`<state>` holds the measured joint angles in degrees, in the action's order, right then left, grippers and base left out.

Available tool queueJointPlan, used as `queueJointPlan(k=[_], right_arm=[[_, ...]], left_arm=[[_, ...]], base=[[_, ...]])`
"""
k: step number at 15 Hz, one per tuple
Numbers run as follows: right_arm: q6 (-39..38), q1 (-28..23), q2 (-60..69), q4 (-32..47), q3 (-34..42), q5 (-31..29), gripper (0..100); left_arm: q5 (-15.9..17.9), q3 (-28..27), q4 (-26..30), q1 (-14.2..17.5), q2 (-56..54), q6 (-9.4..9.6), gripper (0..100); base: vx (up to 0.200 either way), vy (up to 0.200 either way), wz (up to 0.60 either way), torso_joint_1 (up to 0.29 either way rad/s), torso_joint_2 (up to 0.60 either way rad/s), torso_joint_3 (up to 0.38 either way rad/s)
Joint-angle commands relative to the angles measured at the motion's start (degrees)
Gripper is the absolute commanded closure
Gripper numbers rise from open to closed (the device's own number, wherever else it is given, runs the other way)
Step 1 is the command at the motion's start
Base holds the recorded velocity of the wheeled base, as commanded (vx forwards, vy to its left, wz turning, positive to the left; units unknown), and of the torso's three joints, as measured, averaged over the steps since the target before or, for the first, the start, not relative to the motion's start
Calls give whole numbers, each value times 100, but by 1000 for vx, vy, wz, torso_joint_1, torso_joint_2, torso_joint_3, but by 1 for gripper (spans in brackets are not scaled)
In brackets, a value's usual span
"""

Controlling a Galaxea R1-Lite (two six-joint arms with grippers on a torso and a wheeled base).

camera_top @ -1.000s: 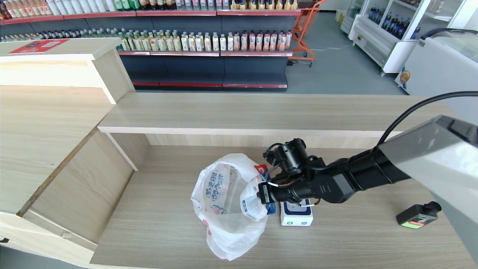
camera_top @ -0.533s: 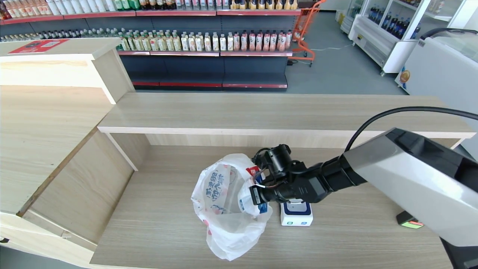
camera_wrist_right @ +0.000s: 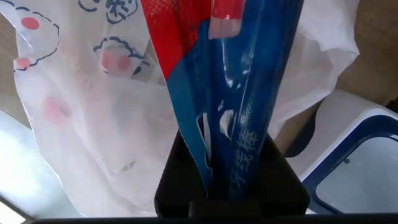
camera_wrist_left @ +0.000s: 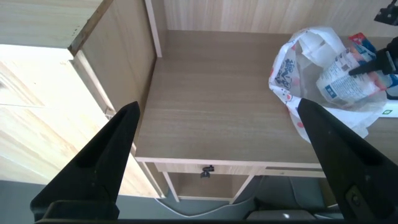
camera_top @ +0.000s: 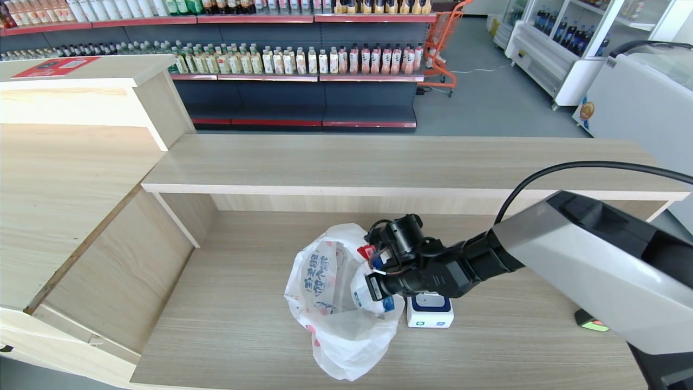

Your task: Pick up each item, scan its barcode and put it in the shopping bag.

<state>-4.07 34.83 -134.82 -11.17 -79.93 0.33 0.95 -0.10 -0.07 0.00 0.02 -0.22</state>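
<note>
A white plastic shopping bag [camera_top: 331, 319] with printed figures stands open on the lower wooden counter [camera_top: 227, 325]. My right gripper [camera_top: 373, 283] is at the bag's right rim, shut on a blue, red and white packet of dental floss picks that dips into the bag's mouth. In the right wrist view the packet [camera_wrist_right: 239, 106] runs up from between the gripper's [camera_wrist_right: 231, 186] black fingers, with the bag [camera_wrist_right: 93, 118] behind it. My left gripper [camera_wrist_left: 217, 168] hangs open off the counter's near edge, holding nothing; from there the bag [camera_wrist_left: 298, 81] and the packet [camera_wrist_left: 346, 79] lie far off.
A white and blue scanner base [camera_top: 429, 314] sits just right of the bag, under my right wrist. A dark bottle peeks out behind the right arm at the counter's right end. A raised shelf [camera_top: 379, 162] borders the far side, a side wall [camera_top: 124, 271] the left.
My right gripper has carried the packet left and slightly down, into the bag's mouth. The bag has shifted a little to the right, and the arm now covers most of the dark bottle.
</note>
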Motion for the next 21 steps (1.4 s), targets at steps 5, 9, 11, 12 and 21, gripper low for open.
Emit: queueJointPlan(k=[5,9,11,12,21], right_arm=[[-542,6,518,-140,30,582,0],[-1105,-231,1370,44,505,767,0],[-1280,-547,1748,-17,1050,828,0],[-1289,-662,1792,-87,1120,820,0],[-1315,-1576,5123,-360,3643,248,0]], left_arm=[[2,1,-1,0,-2,-4,0],[2,1,-1,0,-2,-4,0],[2,1,-1,0,-2,-4,0],[2,1,-1,0,-2,-4,0],[2,1,-1,0,-2,4,0]], base=[[0,0,0,0,0,0],[0,0,0,0,0,0],[0,0,0,0,0,0],[0,0,0,0,0,0],[0,0,0,0,0,0]])
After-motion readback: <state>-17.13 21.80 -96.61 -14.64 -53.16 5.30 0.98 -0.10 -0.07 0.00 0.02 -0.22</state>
